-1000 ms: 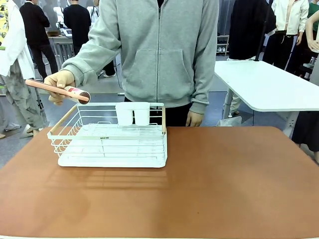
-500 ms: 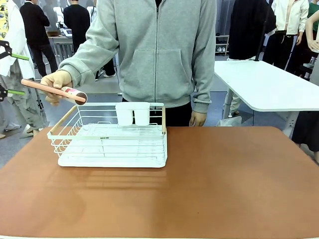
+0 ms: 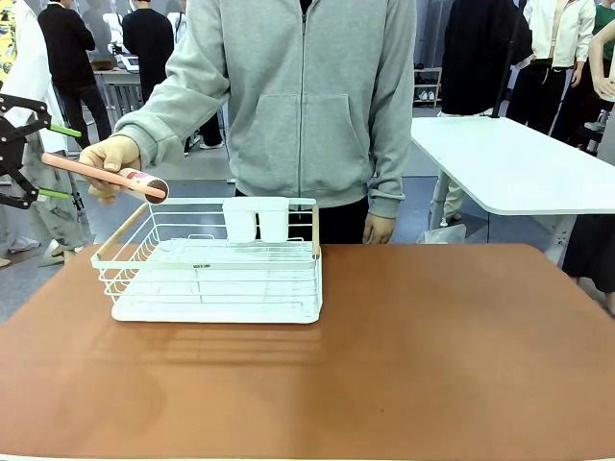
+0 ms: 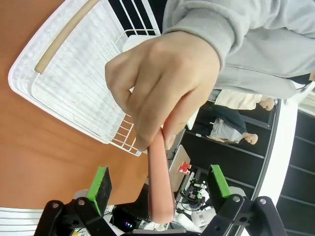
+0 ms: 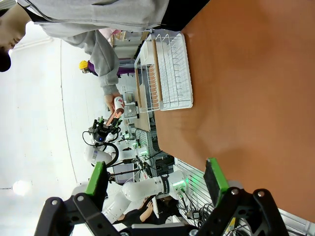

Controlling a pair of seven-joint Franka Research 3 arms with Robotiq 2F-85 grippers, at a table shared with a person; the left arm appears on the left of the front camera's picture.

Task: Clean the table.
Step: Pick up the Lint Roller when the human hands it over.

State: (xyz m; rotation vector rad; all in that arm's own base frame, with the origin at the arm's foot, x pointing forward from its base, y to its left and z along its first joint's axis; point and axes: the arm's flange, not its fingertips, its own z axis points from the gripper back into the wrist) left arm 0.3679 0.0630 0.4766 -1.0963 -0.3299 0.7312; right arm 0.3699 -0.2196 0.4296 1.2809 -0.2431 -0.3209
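Observation:
The reddish-brown table [image 3: 432, 355] carries a white wire dish rack [image 3: 216, 264] at its far left. Above the rack's left end, the person's hand [image 3: 110, 158] holds out a lint roller [image 3: 106, 173] with a pink handle. My left gripper [image 3: 61, 161] is open at the picture's left, its green pads above and below the handle's free end. In the left wrist view the handle [image 4: 160, 182] runs between my open fingers [image 4: 101, 184] without touching them. My right gripper [image 5: 155, 179] hangs open over the table [image 5: 256, 98] with nothing in it.
Two white cups [image 3: 257, 219] stand in the rack's back edge. The person stands close behind the far edge, the other hand [image 3: 375, 229] hanging at the side. A glossy white table [image 3: 519, 163] stands at the back right.
My left gripper has come in from the left edge and now brackets the handle's free end. The person's hand has shifted the roller slightly left and holds it still.

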